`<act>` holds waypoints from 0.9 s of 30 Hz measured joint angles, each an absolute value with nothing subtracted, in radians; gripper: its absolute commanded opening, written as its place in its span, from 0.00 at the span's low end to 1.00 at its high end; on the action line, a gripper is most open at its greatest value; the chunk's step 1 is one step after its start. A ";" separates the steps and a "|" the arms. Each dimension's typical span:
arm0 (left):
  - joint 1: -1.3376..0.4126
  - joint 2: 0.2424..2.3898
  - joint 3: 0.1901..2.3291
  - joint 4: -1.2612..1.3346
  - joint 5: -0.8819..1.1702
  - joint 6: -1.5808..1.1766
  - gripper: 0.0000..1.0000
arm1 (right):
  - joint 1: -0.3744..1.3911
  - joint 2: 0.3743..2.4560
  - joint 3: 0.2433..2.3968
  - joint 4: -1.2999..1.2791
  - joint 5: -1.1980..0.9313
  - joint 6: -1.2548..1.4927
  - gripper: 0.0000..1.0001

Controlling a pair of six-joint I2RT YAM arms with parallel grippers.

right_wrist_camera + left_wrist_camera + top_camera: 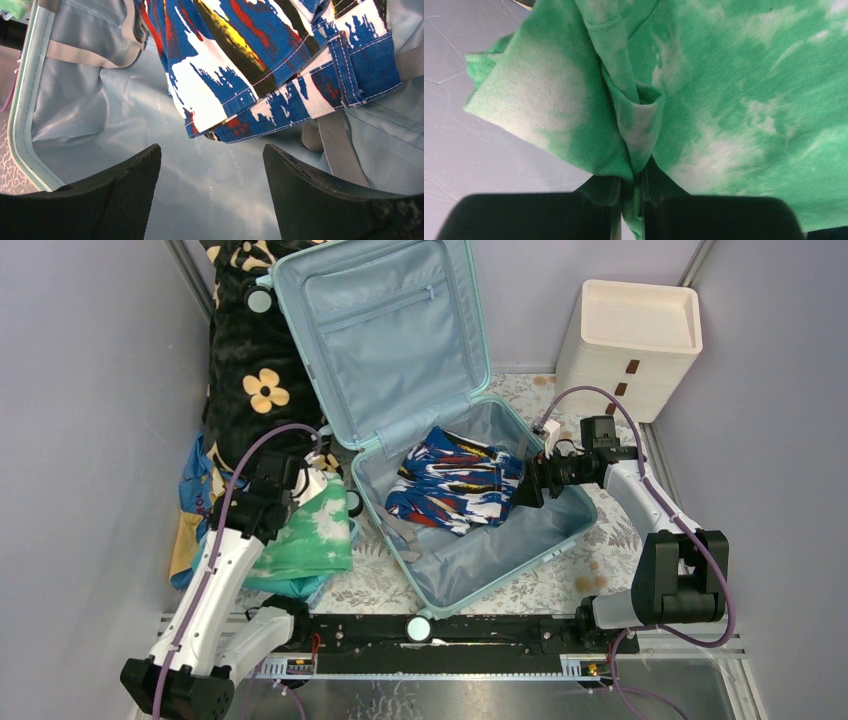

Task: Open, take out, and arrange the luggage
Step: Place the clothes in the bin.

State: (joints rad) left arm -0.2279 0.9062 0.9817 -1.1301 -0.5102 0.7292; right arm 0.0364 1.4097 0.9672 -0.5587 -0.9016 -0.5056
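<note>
The pale aqua luggage [470, 575] lies open on the table, its lid [385, 330] standing up at the back. Inside lies a blue, white, red and yellow patterned garment [455, 485], seen close in the right wrist view as the same patterned garment [260, 60] on the grey-blue lining [215, 190]. My right gripper [527, 485] hovers open at that garment's right edge, nothing between its fingers [130, 190]. My left gripper [312, 483] is shut on a green and white tie-dye garment [310, 535] left of the case; a fold of the tie-dye garment [639, 135] is pinched between the jaws.
A cream drawer unit [628, 345] stands at the back right. A black cloth with yellow flowers [250, 360] is piled at the back left. More blue and orange fabric [195, 490] lies under the left arm. Grey straps [342, 150] cross the lining.
</note>
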 measured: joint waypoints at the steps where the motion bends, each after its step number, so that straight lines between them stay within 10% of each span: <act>1: -0.226 0.912 0.981 -1.121 -0.513 0.733 0.07 | 0.036 1.410 0.967 -0.559 -0.902 -0.507 0.82; 5: -0.210 0.939 0.949 -1.063 -0.523 0.752 0.20 | 0.036 1.408 0.967 -0.559 -0.908 -0.512 0.82; 12: -0.181 0.981 0.899 -0.995 -0.625 0.734 0.91 | 0.036 1.385 0.967 -0.571 -0.930 -0.526 0.82; 27: -0.242 1.079 1.472 -1.042 -0.389 0.125 0.98 | 0.036 1.381 0.967 -0.587 -0.936 -0.546 0.82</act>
